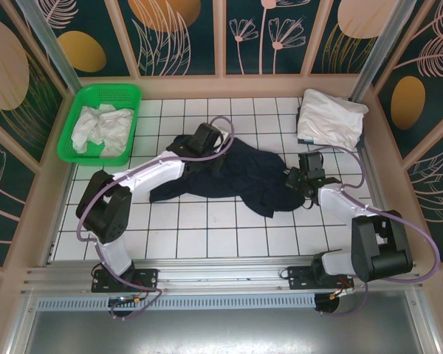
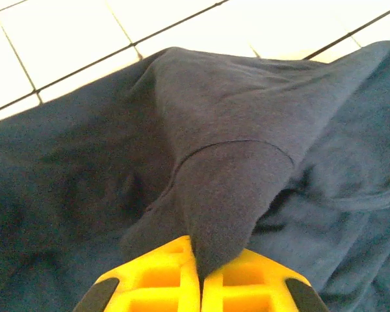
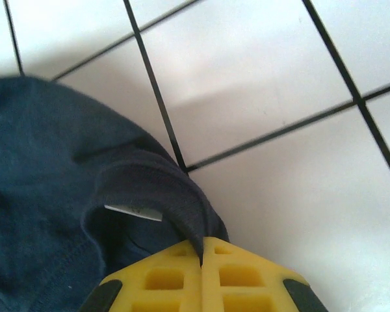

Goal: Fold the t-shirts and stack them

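On the tiled table (image 1: 207, 221), arms stretched inward, left hand (image 2: 199, 263) and right hand (image 3: 201, 253) clamped on navy t-shirt (image 1: 236, 173)

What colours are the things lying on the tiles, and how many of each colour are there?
Navy t-shirt: 1
White cloth heaps: 2 (one crumpled in the basket, one folded in the far right corner; I cannot tell how many shirts are in each)
Green basket: 1
Total: 4
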Controlling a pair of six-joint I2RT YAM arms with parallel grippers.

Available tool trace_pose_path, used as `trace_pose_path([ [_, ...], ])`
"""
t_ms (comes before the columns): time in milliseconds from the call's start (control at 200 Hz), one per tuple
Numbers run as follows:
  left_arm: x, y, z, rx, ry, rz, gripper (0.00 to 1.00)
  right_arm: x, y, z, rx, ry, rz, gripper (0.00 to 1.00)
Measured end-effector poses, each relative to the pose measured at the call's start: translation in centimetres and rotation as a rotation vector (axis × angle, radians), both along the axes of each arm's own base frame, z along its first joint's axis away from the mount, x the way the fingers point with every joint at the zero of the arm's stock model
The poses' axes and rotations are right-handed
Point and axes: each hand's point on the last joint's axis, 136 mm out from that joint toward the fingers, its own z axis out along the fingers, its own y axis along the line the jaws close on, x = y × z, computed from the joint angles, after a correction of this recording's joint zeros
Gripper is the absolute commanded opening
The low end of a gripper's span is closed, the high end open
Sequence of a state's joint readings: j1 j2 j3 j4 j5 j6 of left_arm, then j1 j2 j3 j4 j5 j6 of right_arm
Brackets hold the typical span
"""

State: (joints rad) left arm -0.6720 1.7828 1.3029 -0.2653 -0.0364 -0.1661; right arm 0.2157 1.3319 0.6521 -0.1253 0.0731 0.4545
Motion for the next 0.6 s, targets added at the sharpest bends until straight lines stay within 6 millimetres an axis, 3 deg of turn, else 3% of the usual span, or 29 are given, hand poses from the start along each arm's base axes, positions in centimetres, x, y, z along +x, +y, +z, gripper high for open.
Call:
trace_pose_path([
  [120,-0.9,2.1,0.6,0.006,-0.005,0.047,0.00,1.8,0.2,2.6,-0.011,-0.065,0.010,0.00],
  [290,-2.2,5.3,4.8,-0.031,-0.095,0.125,0.00,4.4,1.8,9.0,-0.007,-0.235,0.070,0.00],
  [350,-2.4,6.5,5.5,-0.034,-0.120,0.158,0.35,5.4,3.4,11.4,0.007,-0.312,0.120,0.00],
  [420,-2.2,7.6,5.1,-0.012,-0.125,0.204,0.45,6.4,5.8,13.3,0.029,-0.372,0.197,0.14],
  [450,-2.0,8.0,4.6,0.004,-0.122,0.222,0.56,7.0,7.0,13.7,0.034,-0.387,0.236,0.23],
  [515,-1.5,8.8,3.1,0.050,-0.099,0.268,0.63,8.3,9.2,13.6,0.027,-0.382,0.298,0.39],
  [600,-1.4,9.6,1.2,0.122,-0.067,0.295,0.73,9.2,11.0,12.1,0.007,-0.341,0.335,0.47],
])
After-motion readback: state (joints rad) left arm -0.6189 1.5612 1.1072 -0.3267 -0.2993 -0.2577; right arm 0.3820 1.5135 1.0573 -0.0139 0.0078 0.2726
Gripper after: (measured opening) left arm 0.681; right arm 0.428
